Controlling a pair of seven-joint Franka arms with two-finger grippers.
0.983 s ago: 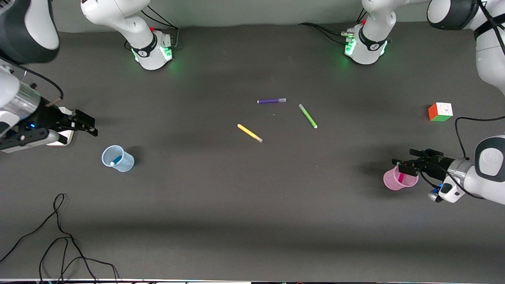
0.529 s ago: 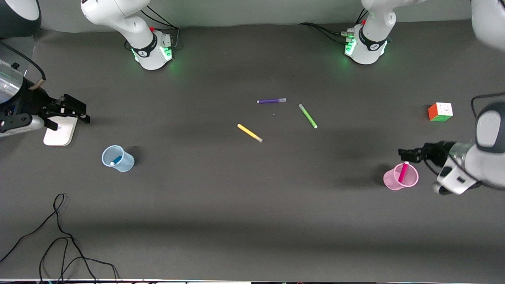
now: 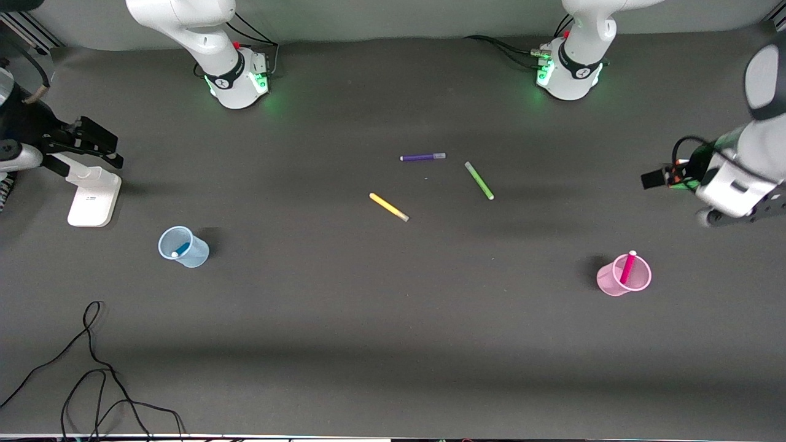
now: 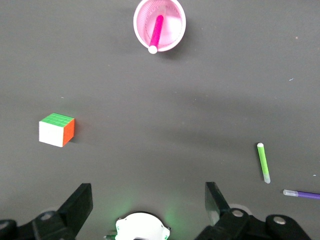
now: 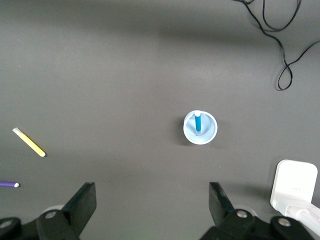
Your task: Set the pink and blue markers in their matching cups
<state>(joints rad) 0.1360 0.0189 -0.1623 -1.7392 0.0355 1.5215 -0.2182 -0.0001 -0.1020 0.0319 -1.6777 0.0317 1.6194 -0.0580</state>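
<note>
The pink marker (image 3: 627,268) stands tilted in the pink cup (image 3: 611,283), pale cap up; the left wrist view shows the marker (image 4: 156,31) in the cup (image 4: 172,15) too. The blue marker (image 3: 182,248) leans inside the pale blue cup (image 3: 193,253); the right wrist view shows the marker (image 5: 198,122) in the cup (image 5: 207,132). My left gripper (image 3: 658,177) is open and empty, up in the air over the cube, apart from the pink cup. My right gripper (image 3: 101,147) is open and empty, over the white device, apart from the blue cup.
A purple pen (image 3: 422,157), a green pen (image 3: 479,180) and a yellow pen (image 3: 389,207) lie mid-table. A colour cube (image 4: 56,130) sits toward the left arm's end. A white device (image 3: 92,199) lies toward the right arm's end. Black cables (image 3: 92,368) lie near the front edge.
Both grippers have pulled up and away from their cups toward the arms' bases. The left gripper left the pink cup's rim and now covers the cube in the front view.
</note>
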